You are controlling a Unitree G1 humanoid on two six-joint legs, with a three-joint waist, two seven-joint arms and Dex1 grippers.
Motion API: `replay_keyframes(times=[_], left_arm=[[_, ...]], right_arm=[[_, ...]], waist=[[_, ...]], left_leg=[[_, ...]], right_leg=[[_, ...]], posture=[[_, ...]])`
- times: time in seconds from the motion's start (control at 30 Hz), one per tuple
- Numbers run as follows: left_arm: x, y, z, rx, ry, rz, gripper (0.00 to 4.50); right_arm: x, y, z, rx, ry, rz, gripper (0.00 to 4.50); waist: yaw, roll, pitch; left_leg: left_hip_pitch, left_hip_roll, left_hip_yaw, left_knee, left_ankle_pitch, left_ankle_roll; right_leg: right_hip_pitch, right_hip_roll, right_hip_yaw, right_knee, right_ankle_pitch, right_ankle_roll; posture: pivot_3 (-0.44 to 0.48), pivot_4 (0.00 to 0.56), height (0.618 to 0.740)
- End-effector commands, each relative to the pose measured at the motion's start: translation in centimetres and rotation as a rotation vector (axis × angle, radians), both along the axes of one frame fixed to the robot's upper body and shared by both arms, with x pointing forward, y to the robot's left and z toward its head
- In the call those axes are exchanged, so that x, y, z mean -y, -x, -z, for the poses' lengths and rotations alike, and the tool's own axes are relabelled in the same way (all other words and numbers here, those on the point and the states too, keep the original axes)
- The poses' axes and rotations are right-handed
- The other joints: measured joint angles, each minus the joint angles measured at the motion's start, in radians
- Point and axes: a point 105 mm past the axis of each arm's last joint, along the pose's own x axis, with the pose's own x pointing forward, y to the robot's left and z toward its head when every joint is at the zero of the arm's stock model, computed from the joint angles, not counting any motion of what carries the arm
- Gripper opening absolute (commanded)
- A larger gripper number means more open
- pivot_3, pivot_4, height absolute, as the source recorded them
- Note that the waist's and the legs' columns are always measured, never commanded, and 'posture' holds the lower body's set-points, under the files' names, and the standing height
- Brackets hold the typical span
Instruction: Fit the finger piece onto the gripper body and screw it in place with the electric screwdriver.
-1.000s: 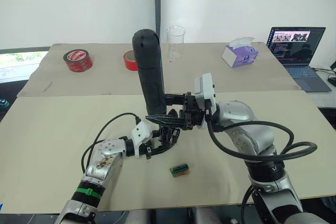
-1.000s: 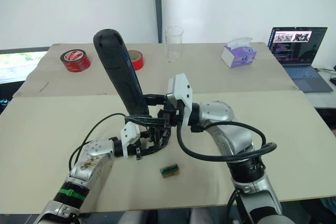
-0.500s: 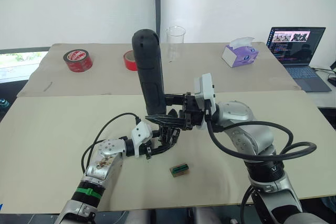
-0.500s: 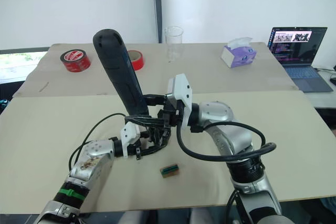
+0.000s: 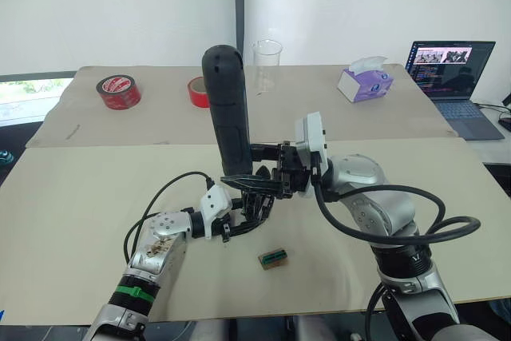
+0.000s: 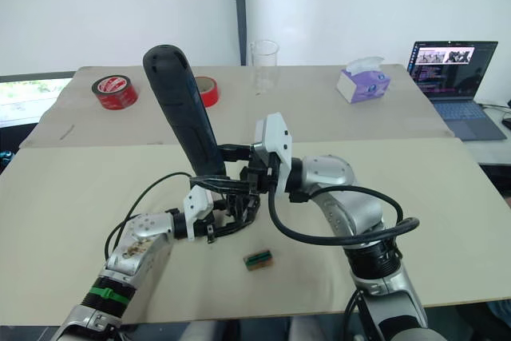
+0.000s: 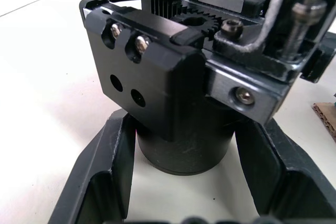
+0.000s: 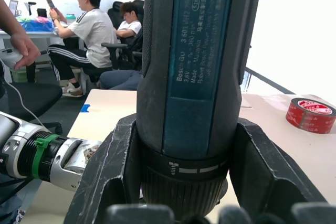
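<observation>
Screwdriver [image 5: 226, 109]: there is one, a thick black one, standing almost straight up with its round end on top. The right gripper [image 5: 267, 177] is clamped around its lower part, one finger [image 8: 113, 179] on each side. Its tip points down at the one gripper body [image 5: 254, 207], right under it. The left gripper [image 5: 239, 215] holds that body, its two fingers [image 7: 113, 166] pressed on the round base. On the body's top you can see little gear teeth and a few screws. The body sits near the middle of the near table [image 5: 80, 221], and the left gripper reaches in from the left.

Just near and right of the body lies one small green-brown block [image 5: 273, 258].

On the far table there are two red rolls of tape [image 5: 119, 91], one clear cup [image 5: 267, 57] and one purple tissue box [image 5: 364, 81]. One open laptop [image 5: 452, 69] sits at the far right. The wall behind is white. The right wrist view shows two people sitting in chairs [image 8: 92, 40] and one other person's hand [image 8: 23, 48].
</observation>
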Motion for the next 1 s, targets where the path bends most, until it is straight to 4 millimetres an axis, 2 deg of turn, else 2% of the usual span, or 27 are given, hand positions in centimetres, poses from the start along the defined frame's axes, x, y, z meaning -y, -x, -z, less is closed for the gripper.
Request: replay_keyframes(times=[0.03, 0.27, 0.8, 1.0], left_arm=[[-0.2, 1.2, 2.9, -0.117, -0.061, 0.013, 2.25], [-0.2, 1.2, 2.9, -0.117, -0.062, 0.014, 2.25], [-0.1, 1.1, 2.8, -0.112, -0.065, 0.021, 2.25], [-0.4, 1.1, 2.7, -0.118, -0.073, 0.024, 2.25]], right_arm=[[0.0, 0.5, -1.2, 0.033, -0.05, -0.02, 1.93], [-0.1, 0.5, -1.1, 0.031, -0.049, -0.018, 1.93], [-0.1, -0.8, 1.1, -0.057, 0.029, 0.053, 1.93], [-0.1, -1.3, 2.6, -0.066, 0.067, 0.092, 1.93]], waist=[[0.0, 0.0, 0.0], [0.0, 0.0, 0.0], [0.0, 0.0, 0.0], [-0.001, 0.001, -0.001]], left_leg=[[0.0, 0.0, 0.0, 0.0, 0.0, 0.0], [0.0, 0.0, 0.0, 0.0, 0.0, 0.0], [0.001, 0.0, 0.0, 0.0, 0.0, 0.0], [0.001, 0.0, 0.0, 0.0, 0.0, 0.0]], right_leg=[[0.0, 0.0, 0.0, 0.0, 0.0, 0.0], [0.0, 0.0, 0.0, 0.0, 0.0, 0.0], [0.0, -0.001, 0.0, 0.0, -0.001, -0.001], [0.001, -0.001, 0.0, 0.0, -0.001, -0.001]], posture=[[0.0, 0.15, 0.74], [0.0, 0.15, 0.74], [0.0, 0.15, 0.74], [0.0, 0.15, 0.74]])
